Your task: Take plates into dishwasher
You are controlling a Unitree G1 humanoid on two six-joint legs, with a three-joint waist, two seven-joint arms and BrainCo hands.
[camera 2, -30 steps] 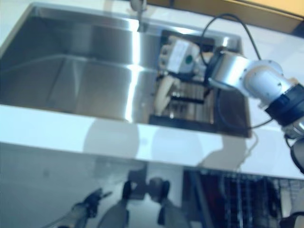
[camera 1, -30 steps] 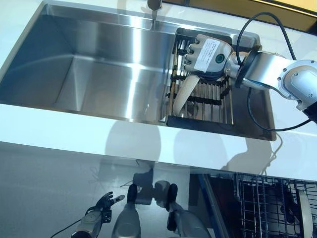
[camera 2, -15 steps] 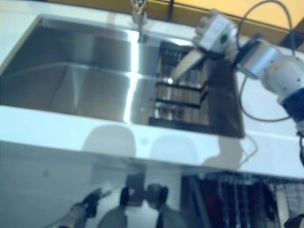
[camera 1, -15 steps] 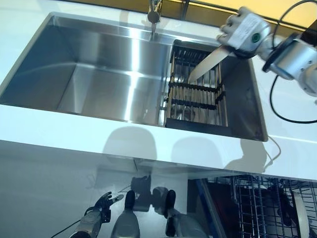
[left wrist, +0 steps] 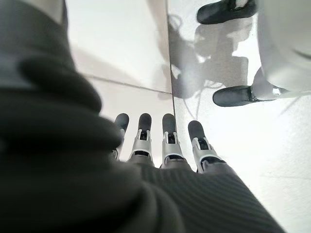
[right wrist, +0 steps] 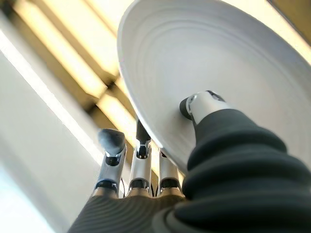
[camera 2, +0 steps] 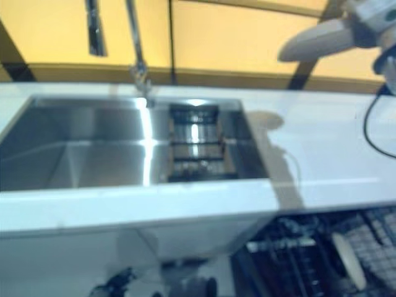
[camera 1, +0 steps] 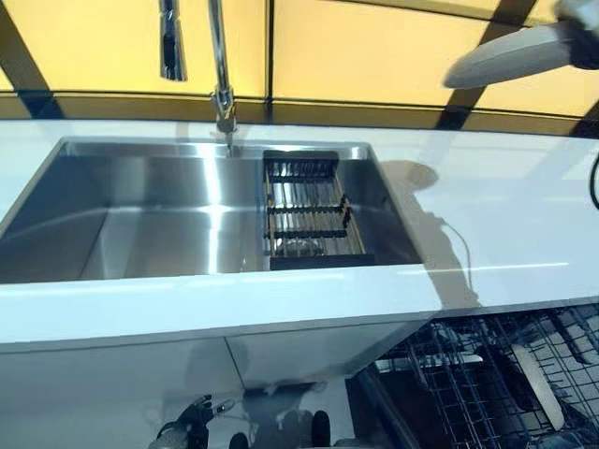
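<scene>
A white plate (right wrist: 218, 73) is pinched in my right hand (right wrist: 214, 141), thumb on its face and fingers (right wrist: 141, 160) behind its rim. In the eye views the plate (camera 1: 510, 58) hangs high at the top right, above the white counter (camera 1: 505, 215), with my right hand (camera 2: 371, 18) at the frame's edge. The black dish rack (camera 1: 309, 210) in the steel sink (camera 1: 140, 215) stands bare. The open dishwasher's wire rack (camera 1: 487, 374) shows at the lower right with one plate (camera 1: 538, 383) standing in it. My left hand (left wrist: 165, 141) hangs low over the floor, fingers straight, holding nothing.
A tall tap (camera 1: 220, 84) rises behind the sink's middle. A yellow wall with dark bars (camera 1: 374, 56) runs behind the counter. The counter's front edge (camera 1: 234, 313) lies between the sink and the dishwasher.
My right hand has lifted the plate out of the sink rack and carried it up and to the right, over the counter. The camera has also tilted upward.
</scene>
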